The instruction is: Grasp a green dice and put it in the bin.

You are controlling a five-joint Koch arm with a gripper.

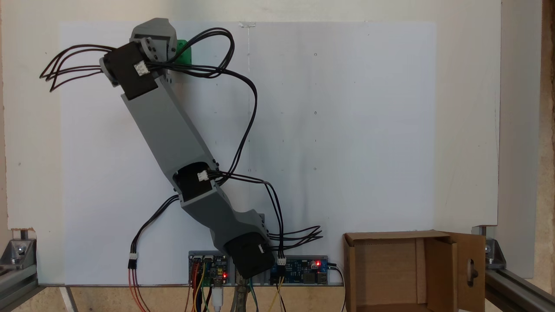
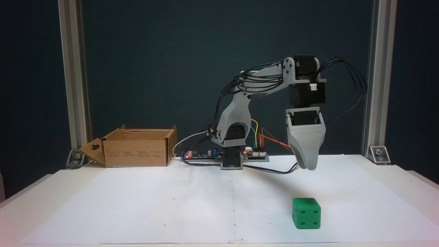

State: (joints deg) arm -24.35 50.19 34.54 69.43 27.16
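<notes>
One white paper sheet (image 2: 154, 202) covers most of the worktop (image 2: 404, 178), and everything else stands on or beside it. Next in size is the grey arm (image 1: 167, 130), reaching from its base by the circuit boards (image 1: 299, 266) out across the sheet. The bin (image 2: 137, 152), a brown cardboard box, sits at the back edge of the worktop, well apart from the arm's far end; in the fixed view from above its open inside (image 1: 383, 268) shows bare cardboard walls and floor, with nothing in it. One side flap, folded outward, carries a cut-out hole (image 2: 96, 147). The gripper (image 2: 307, 166) hangs pointing down, above the sheet; from the side only one grey jaw shows, so I cannot tell whether it is spread or pressed together. The green dice (image 2: 306, 213) rests flat on the sheet, below the gripper and apart from it. Being a cube, it has no long axis; a four-pip face looks toward the side camera.
</notes>
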